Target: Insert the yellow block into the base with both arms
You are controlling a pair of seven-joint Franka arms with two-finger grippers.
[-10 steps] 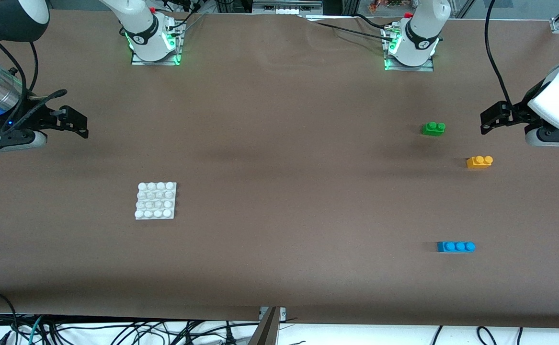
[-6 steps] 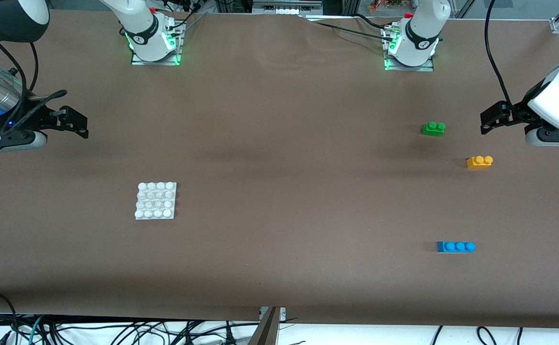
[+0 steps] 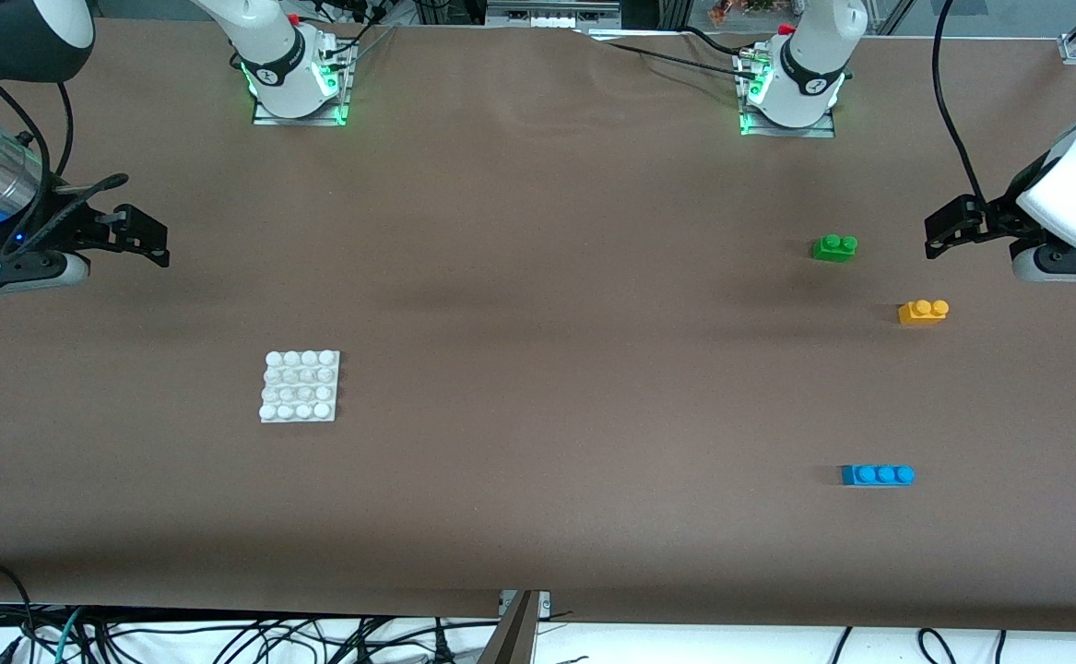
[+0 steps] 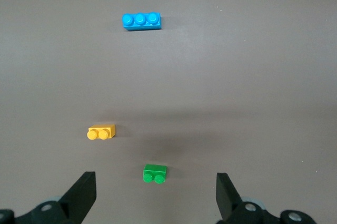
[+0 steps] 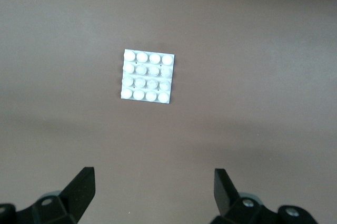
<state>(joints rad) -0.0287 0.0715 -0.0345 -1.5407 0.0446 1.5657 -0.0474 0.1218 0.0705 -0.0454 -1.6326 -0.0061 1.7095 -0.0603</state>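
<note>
Fingers: both grippers' black fingers are spread wide with nothing between them; the wrist views cut off all but their tips.
Left gripper (image 3: 939, 242): hangs over the left arm's end of the table, up in the air, waiting.
Right gripper (image 3: 158, 249): over the right arm's end of the table, its arm partly out of frame.
Yellow block (image 3: 923, 312): small orange-yellow plastic two-stud brick, lying on the brown table (image 3: 538, 277) near the left gripper.
Base (image 3: 300, 386): flat white square studded plastic plate, well apart from the bricks.
Green two-stud brick (image 3: 834, 247): at ten o'clock from the yellow block.
Blue three-stud brick (image 3: 877, 475): at seven o'clock from it.
</note>
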